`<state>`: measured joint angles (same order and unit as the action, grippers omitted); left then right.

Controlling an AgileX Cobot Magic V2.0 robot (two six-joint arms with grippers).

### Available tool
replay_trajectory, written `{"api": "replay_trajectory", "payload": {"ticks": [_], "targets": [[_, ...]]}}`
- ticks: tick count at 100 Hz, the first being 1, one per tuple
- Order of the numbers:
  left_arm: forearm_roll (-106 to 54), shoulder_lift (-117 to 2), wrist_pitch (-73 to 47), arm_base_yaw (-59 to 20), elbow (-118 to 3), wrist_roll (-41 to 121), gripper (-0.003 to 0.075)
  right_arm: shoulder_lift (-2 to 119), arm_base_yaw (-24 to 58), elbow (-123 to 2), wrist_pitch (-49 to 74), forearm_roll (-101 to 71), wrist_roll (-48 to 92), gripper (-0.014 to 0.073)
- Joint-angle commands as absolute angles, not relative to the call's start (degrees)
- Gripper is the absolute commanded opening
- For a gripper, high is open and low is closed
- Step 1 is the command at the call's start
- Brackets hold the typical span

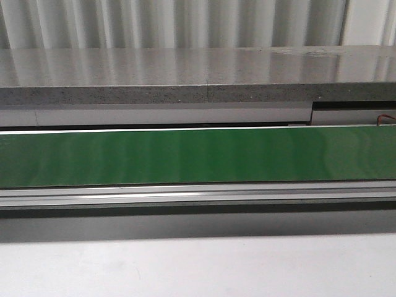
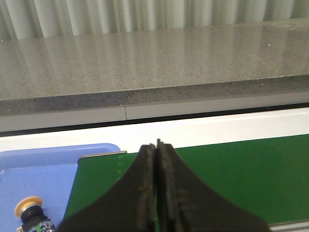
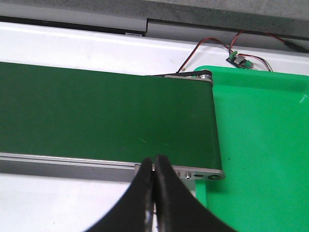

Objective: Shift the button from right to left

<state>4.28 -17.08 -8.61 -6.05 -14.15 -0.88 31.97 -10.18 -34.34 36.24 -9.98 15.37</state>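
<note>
No blue-violet squarish button shows plainly in any view. My left gripper (image 2: 157, 145) is shut and empty, hovering over the left end of the green conveyor belt (image 2: 241, 169). Beside that end lies a blue tray (image 2: 38, 164). On it is a small item (image 2: 32, 214) with a yellow round cap, a black body and a bluish speckled end, cut off by the picture's edge; I cannot tell if it is the button. My right gripper (image 3: 154, 159) is shut and empty, at the near rail of the belt's right end (image 3: 106, 116). Neither gripper shows in the front view.
A bright green tray (image 3: 260, 145) lies past the belt's right end, with nothing on the part in view. A small circuit board with red and black wires (image 3: 240, 59) sits behind it. The belt (image 1: 198, 154) spans the front view, with a grey stone ledge (image 1: 198, 74) behind and a white table (image 1: 198, 266) in front.
</note>
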Motion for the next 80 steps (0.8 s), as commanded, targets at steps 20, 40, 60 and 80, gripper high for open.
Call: {"api": "replay_trajectory", "payload": {"ticks": [20, 40, 60, 80], "targets": [[4.5, -5.9, -3.4, -2.2, -6.7, -3.7, -0.002, 31.8, -10.4, -35.8, 32.3, -10.6, 15.6, -0.0067], [3.5, 0.3, -3.4, -0.8, -2.0, -3.7, -0.002, 31.8, -10.4, -35.8, 32.3, -10.6, 15.6, -0.0067], [2.8, 2.3, -1.8, 0.5, 1.3, -3.7, -0.002, 31.8, -10.4, -35.8, 32.3, -10.6, 15.6, -0.0067], [2.8, 2.3, -1.6, 0.5, 1.3, -3.7, -0.002, 31.8, -10.4, -35.8, 32.4, -10.6, 15.6, -0.0067]]}}
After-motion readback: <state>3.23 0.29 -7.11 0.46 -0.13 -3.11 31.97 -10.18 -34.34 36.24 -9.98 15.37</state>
